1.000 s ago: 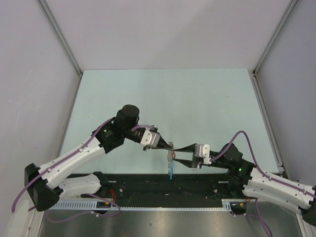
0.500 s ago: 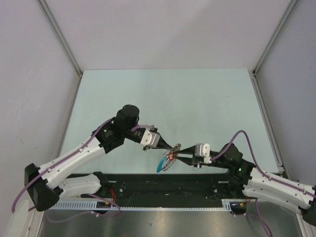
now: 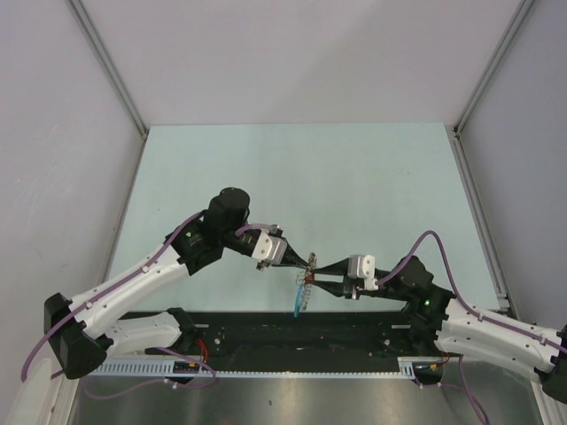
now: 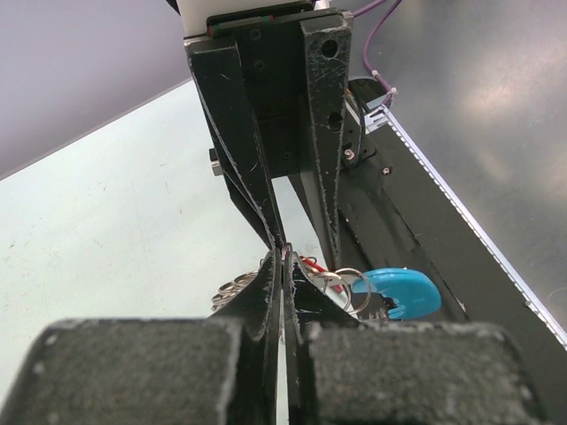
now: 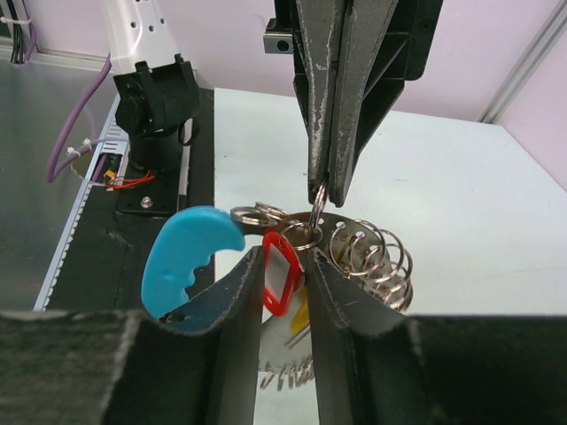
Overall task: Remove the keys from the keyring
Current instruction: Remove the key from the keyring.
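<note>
Step in hand, by judgement: working the key (image 5: pixel 267 279) off the keyring (image 5: pixel 372 257), in mid-air over the near edge of the tabletop (image 5: pixel 461 204).

Left gripper (image 5: pixel 322 186): closed flat, pinching a small silvery ring (image 5: pixel 306 232) at the top of the bunch. Whole bunch hanging from that pinch, between the two grippers. Coiled silvery links to one side, blue arc (image 5: pixel 182 257) to the other, key in the middle with its red head just below the pinched ring. Blade not made out.

Right gripper (image 4: pixel 307 257): jaws narrowly apart, one on each side of the red head. True pinch or mere straddle: cannot tell from these views.

Notes for doing it well:
- Hold the left pinch firm and motionless, as anchor for everything else.
- Confirm the right jaws on the red head alone, with no neighbouring ring or coil caught between them.
- Expect a small, slippery head, so grip square across it, not at a corner.
- Walk the key round along the turn of its ring instead of pulling straight away; a straight pull likely only drags the floppy bunch.
- Move slowly, in short strokes. Likely risks: head slipping out, or ring twisting free of the left pinch and the bunch dropping.
</note>
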Controlling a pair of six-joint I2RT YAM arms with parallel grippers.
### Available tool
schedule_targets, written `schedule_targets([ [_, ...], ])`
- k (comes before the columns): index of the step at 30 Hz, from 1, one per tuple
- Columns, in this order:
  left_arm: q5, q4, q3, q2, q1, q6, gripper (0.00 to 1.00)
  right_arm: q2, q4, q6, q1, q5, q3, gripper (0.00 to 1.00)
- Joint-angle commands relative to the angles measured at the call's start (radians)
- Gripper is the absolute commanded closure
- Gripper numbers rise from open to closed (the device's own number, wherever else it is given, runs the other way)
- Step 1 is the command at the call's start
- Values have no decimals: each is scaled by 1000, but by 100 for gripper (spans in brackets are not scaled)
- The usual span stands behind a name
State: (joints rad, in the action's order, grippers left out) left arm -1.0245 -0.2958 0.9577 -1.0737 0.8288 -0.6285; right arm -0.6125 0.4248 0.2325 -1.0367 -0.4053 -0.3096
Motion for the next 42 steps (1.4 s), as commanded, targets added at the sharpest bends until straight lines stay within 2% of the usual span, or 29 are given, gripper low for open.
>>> schedule_targets([
  [1,-72,0,35,8,-5,-28,100,-26,86,-35,-3,13,-40,74],
  [5,-45,1,30,14,-5,-20,100,-39,86,-50,-3,14,-45,100],
  [17,225,30,1,32,4,30,100,31,3,-101,-13,206,-52,100],
  [26,404,135,-43,72,9,87,100,25,-24,-62,-51,258,-57,100],
  [32,468,172,-53,84,13,105,100,-6,-38,-22,-91,327,-77,100],
  [42,570,109,-10,38,29,133,100,-16,-44,16,-131,444,-100,100],
])
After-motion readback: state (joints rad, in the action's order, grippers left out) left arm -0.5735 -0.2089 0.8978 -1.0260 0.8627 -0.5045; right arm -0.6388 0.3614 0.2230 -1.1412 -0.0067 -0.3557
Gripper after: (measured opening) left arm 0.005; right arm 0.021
